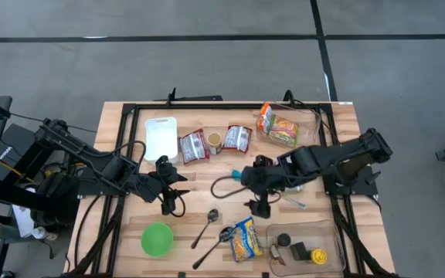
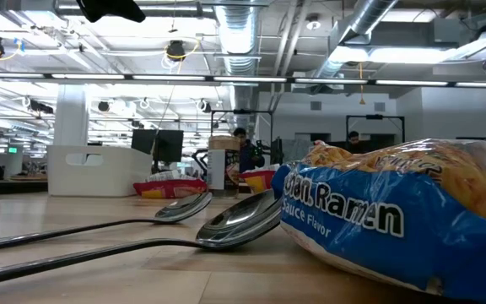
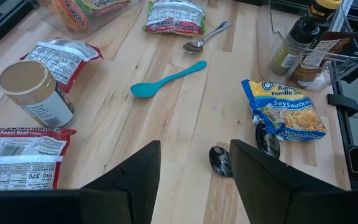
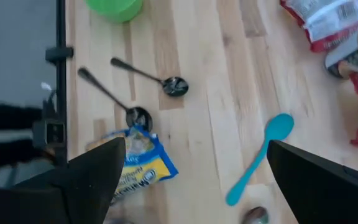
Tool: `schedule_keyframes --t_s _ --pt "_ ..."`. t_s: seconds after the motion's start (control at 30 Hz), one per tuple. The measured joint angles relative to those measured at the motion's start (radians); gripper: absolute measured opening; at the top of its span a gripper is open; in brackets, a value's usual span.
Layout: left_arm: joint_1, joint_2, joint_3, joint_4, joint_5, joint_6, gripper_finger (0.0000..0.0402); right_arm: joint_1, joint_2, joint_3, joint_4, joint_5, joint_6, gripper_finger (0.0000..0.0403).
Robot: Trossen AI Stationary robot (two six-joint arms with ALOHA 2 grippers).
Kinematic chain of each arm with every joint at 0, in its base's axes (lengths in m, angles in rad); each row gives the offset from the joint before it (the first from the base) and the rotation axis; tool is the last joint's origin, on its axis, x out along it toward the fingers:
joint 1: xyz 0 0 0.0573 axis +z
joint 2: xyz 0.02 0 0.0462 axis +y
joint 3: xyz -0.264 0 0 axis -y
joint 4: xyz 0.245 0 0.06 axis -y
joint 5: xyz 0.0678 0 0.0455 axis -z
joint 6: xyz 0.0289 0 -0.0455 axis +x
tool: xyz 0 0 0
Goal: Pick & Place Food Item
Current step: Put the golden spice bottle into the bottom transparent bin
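Right gripper (image 1: 258, 207) hangs over the middle of the table with its fingers (image 4: 86, 171) spread wide and nothing between them. Just beyond and below its tips lies the blue and yellow ramen packet (image 1: 246, 239), flat on the wood, with the bowl of one metal spoon (image 4: 138, 116) touching its upper edge. A second metal spoon (image 4: 174, 86) lies a little farther off on that side, apart from the packet. The teal spoon (image 4: 263, 155) lies between the spread fingers as the wrist camera sees it, down on the table and untouched. Past the spoons, away from this gripper, sits the green bowl (image 1: 157, 239).

Left gripper (image 1: 168, 205) hovers near the table's middle too, facing the right one, its fingers (image 3: 132, 177) parted and empty. Ahead of its tips lie the two spoon bowls and the same ramen packet (image 3: 283, 116); to one side of it stand a labelled jar with a tan lid and a red roast beef noodle packet (image 3: 17, 155), close together. Farther ahead is a clear bin (image 3: 303, 59) holding bottles.

At table height the ramen packet (image 2: 395, 219) fills the near side, with both spoon bowls just beside it.
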Motion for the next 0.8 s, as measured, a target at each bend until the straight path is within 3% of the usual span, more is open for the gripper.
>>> schedule_keyframes --t_s 0.47,0.8 --pt "0.000 0.000 0.000 0.000 0.000 0.000 0.0186 -0.011 0.000 0.000 -0.020 0.025 0.418 0.0385" --pt "0.000 0.000 0.000 0.000 0.000 0.000 0.0186 -0.007 0.006 -0.026 -0.235 0.029 0.564 0.0385"
